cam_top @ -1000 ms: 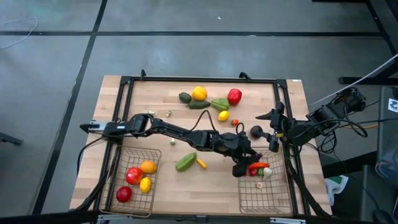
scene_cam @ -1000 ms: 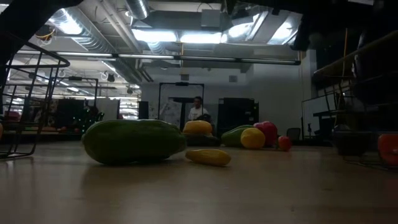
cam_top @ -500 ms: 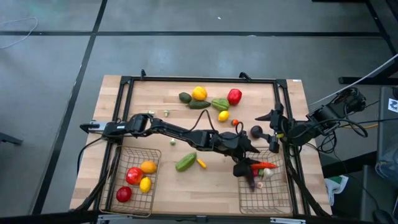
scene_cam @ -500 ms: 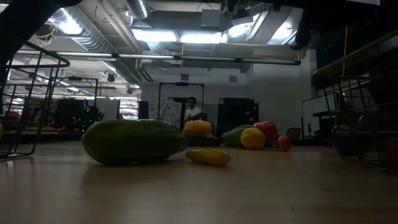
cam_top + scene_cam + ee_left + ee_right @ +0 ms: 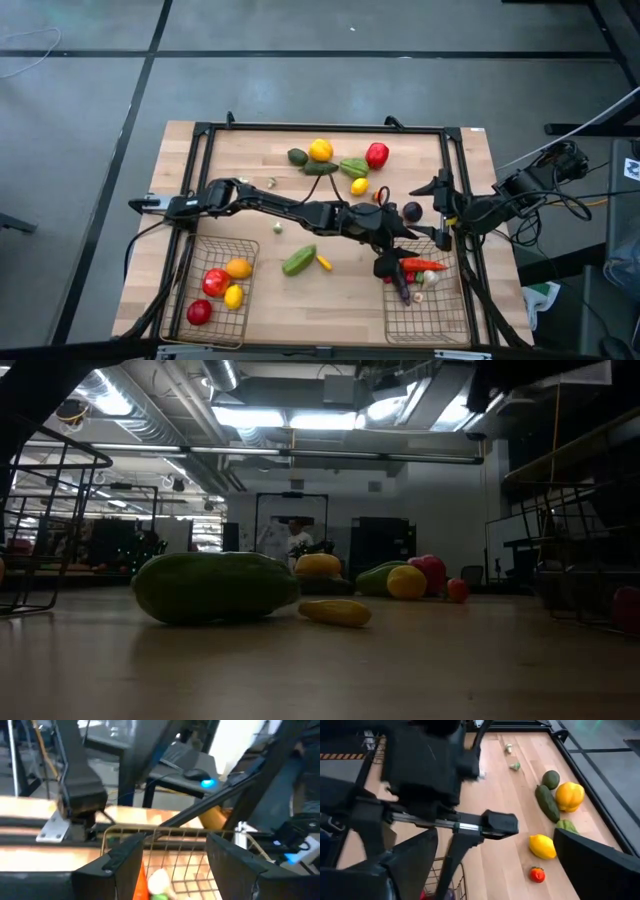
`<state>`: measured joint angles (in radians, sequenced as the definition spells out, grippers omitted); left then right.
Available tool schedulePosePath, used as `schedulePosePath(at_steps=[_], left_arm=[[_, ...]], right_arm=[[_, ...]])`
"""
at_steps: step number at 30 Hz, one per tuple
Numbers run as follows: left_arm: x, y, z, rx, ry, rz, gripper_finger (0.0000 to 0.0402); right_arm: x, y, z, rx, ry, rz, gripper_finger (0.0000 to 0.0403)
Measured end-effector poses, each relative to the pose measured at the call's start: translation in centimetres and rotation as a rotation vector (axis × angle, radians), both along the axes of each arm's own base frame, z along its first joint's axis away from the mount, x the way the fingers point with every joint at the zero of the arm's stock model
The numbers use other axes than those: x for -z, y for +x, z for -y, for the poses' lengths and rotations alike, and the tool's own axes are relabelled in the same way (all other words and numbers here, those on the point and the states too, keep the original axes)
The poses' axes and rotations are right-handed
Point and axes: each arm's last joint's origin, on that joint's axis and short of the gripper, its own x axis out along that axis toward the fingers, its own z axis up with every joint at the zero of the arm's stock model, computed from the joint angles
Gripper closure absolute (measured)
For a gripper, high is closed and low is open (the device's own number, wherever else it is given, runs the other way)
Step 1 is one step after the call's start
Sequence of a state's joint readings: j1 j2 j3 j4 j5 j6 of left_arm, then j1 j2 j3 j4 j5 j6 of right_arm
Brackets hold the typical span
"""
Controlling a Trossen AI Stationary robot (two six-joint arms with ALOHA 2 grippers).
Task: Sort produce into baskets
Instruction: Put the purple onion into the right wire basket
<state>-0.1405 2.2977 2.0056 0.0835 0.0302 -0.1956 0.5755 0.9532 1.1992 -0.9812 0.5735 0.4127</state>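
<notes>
My left gripper [image 5: 388,262] [image 5: 174,842] hangs open over the far-left corner of the right wire basket [image 5: 445,318]. Inside the basket lie a red-orange piece [image 5: 418,265], a purple piece [image 5: 403,290] and a white piece [image 5: 159,881]. Nothing is between the left gripper's fingers. The left basket [image 5: 190,300] holds red, orange and yellow pieces. More produce lies loose near the far edge, among it a yellow pepper [image 5: 320,150] and a red piece [image 5: 377,155]. A green piece [image 5: 298,261] lies mid-table. My right gripper [image 5: 438,212] [image 5: 495,851] waits open near the right edge, above the table.
A lemon [image 5: 542,846] and a small tomato [image 5: 536,874] lie just beyond my right gripper, and a dark round piece [image 5: 412,211] sits beside it. My left arm [image 5: 290,212] stretches across mid-table. A small yellow piece [image 5: 324,263] lies by the green one. A person [image 5: 295,540] stands far back.
My left gripper has drawn up and a little toward the far edge, away from the right basket. A purple piece that did not show before now lies in that basket beside the red-orange one.
</notes>
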Motion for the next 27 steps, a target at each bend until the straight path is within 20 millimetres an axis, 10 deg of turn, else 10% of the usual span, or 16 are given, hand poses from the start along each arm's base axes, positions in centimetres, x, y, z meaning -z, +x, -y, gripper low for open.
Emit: schedulePosePath(at_steps=[17,27], left_arm=[[-7.0,-5.4,-3.1,0.052,0.109,-0.189,0.0188],[-10.9,-8.7,-5.4,0.02,0.141,-0.207,0.0188]], right_arm=[[0.4,0.7,-0.5,-0.059,-0.06,-0.038,0.0052],[1.1,2.8,1.1,0.259,0.087,-0.02,0.0052]])
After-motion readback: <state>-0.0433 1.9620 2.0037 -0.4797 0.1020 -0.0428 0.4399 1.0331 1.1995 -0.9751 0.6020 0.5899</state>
